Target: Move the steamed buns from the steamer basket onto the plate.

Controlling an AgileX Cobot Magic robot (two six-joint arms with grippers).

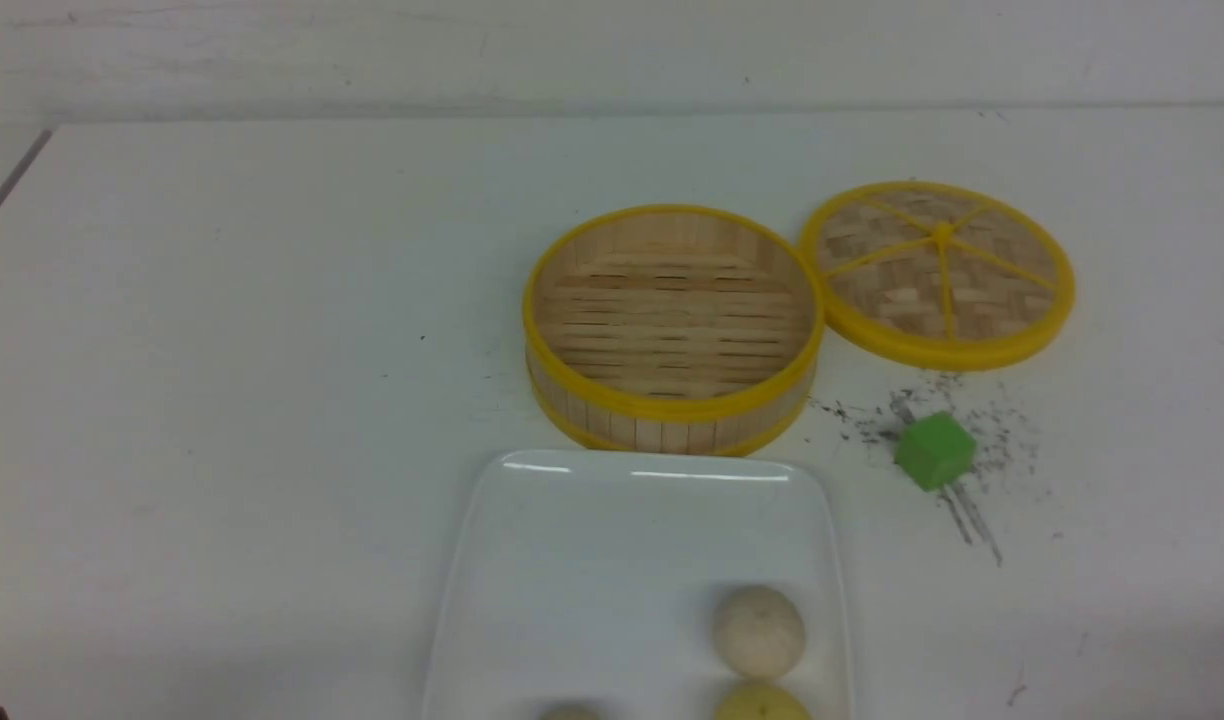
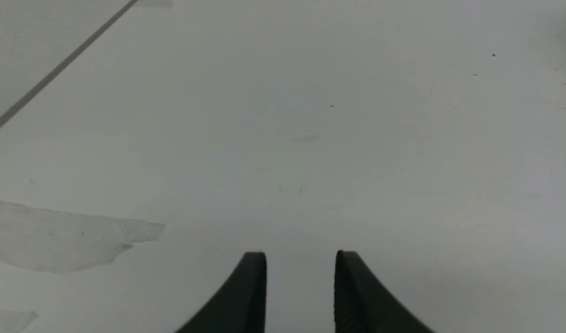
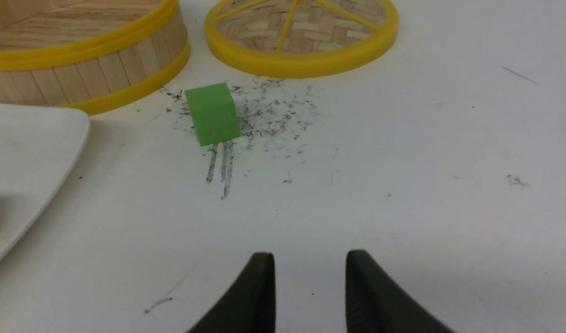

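Left gripper, right gripper: jaws apart, empty

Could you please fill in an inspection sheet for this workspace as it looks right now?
Surface: white table, dark scuff marks around the cube.
Job's things: steamer basket empty; three steamed buns on the plate, two cut off by the front view's edge.
Clutter: basket lid lying flat beside the basket; green cube.
Grippers: left gripper open, empty; right gripper open, empty; both over bare table.
Cables: nothing seen.
Surroundings: pale wall behind the table.
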